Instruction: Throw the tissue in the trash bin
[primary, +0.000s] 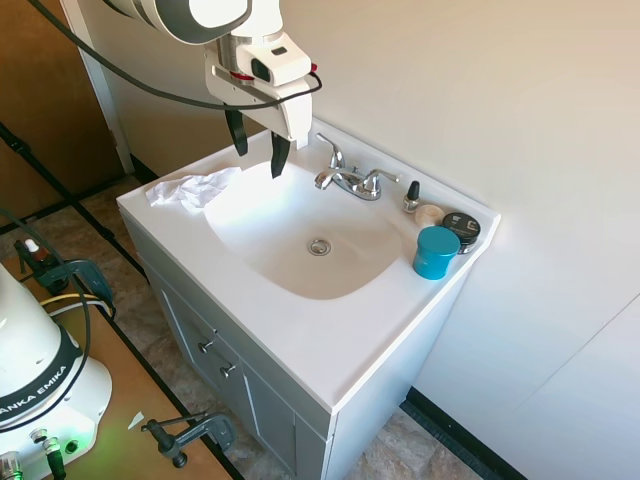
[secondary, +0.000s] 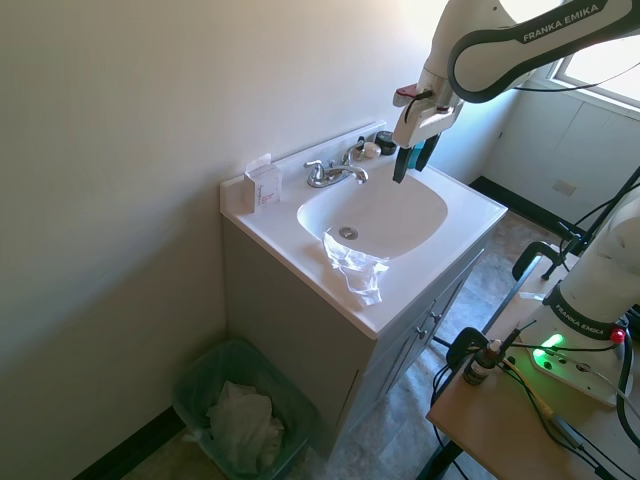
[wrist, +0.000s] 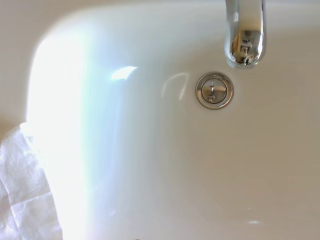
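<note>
Clearly the step in hand is the reach: the gripper (primary: 258, 152) hangs above the basin with its two dark fingers spread and nothing between them, well apart from the tissue (primary: 193, 189). To do it well, I judge it should travel sideways over the counter first, then come straight down on the thickest folds of the wad (a thin edge would likely slip or tear free), close fully, and lift clear of the rim before swinging out toward the bin.

Largest is the vanity (secondary: 300, 330), a grey cabinet with a glossy, smooth white top and an oval moulded sink (primary: 310, 235). Next is the trash bin (secondary: 205, 375) on the floor beside the cabinet, a dark translucent tub already holding crumpled white paper. The tissue lies on the counter at the basin's edge, soft, thin and wrinkled, one corner reaching the basin's side rim. The chrome faucet (primary: 350, 178) is hard and mirror-bright, as is the round drain (wrist: 214, 90). A teal ribbed-looking jar (primary: 436, 251) stands at the far corner.
</note>
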